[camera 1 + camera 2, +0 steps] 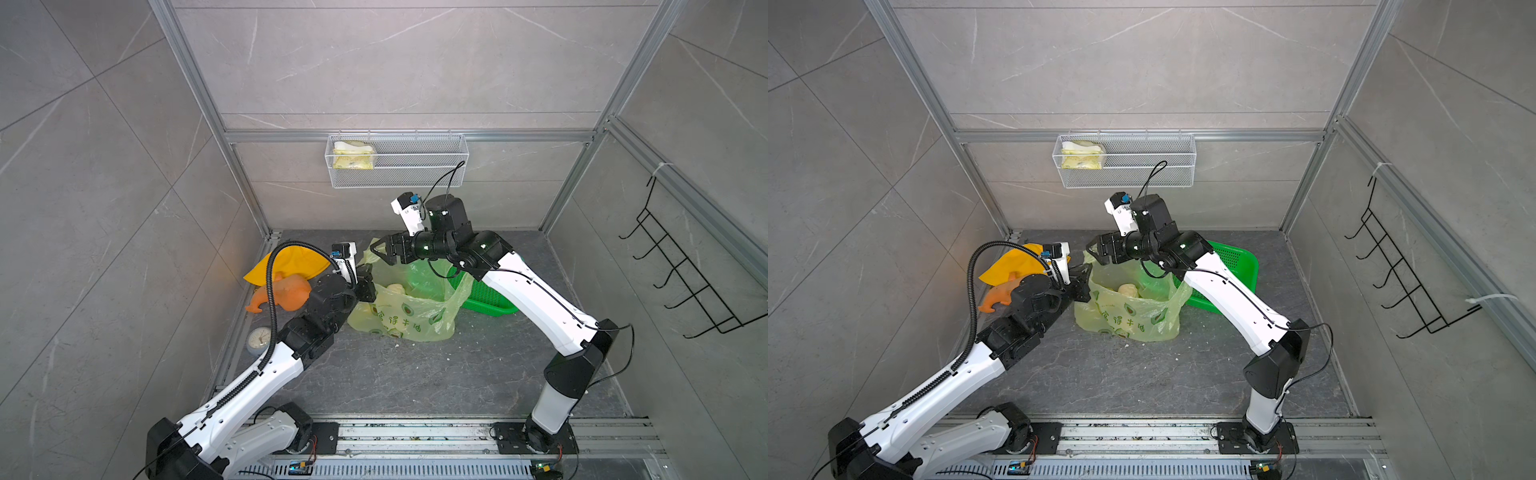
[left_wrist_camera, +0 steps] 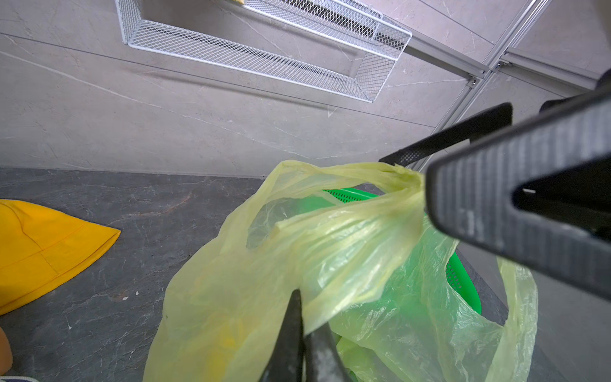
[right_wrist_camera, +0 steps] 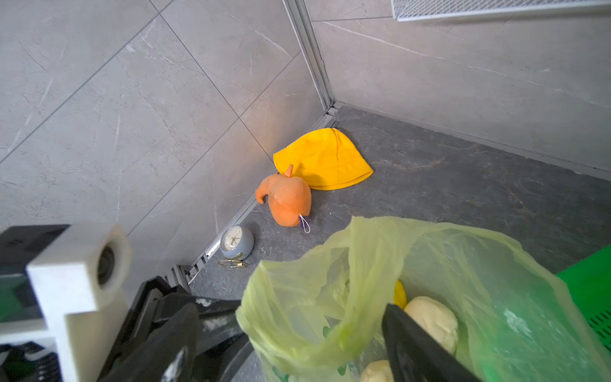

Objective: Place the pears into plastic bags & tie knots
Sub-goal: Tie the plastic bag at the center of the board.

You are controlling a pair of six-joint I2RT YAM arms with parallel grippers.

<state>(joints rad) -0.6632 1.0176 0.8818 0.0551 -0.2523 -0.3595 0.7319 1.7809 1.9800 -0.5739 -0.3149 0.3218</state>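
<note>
The pears (image 3: 433, 317) sit inside the bag (image 1: 409, 316). The bag stands open-mouthed toward the back of the tabletop (image 1: 415, 374), close against a green basket (image 1: 490, 301). In both top views only one cream pear shows through the mouth. The right wrist view looks down into it and shows two cream ones, plus a sliver of the yellow one behind a dark finger. The left wrist view gives only a yellow smear through the film. The handles are not yet tied.

The left hand (image 2: 302, 317) is clenched on the bag's rim on its own side. The left wrist view shows the film pinched between its fingers, while in the top views the wrist hides that pinch. The right hand (image 1: 377, 251) hangs over the bag's far side, released, with its fingers spread. In the left wrist view one bunched handle reaches in between those fingers, and in the right wrist view one finger dips inside the mouth.

Left of the bag, toward the corner, lie a yellow cloth (image 3: 324, 158), an orange toy (image 3: 287, 198) just beside it, and a small clock (image 3: 236, 241) by the wall. A wire basket (image 1: 399, 166) hangs on the back wall.
</note>
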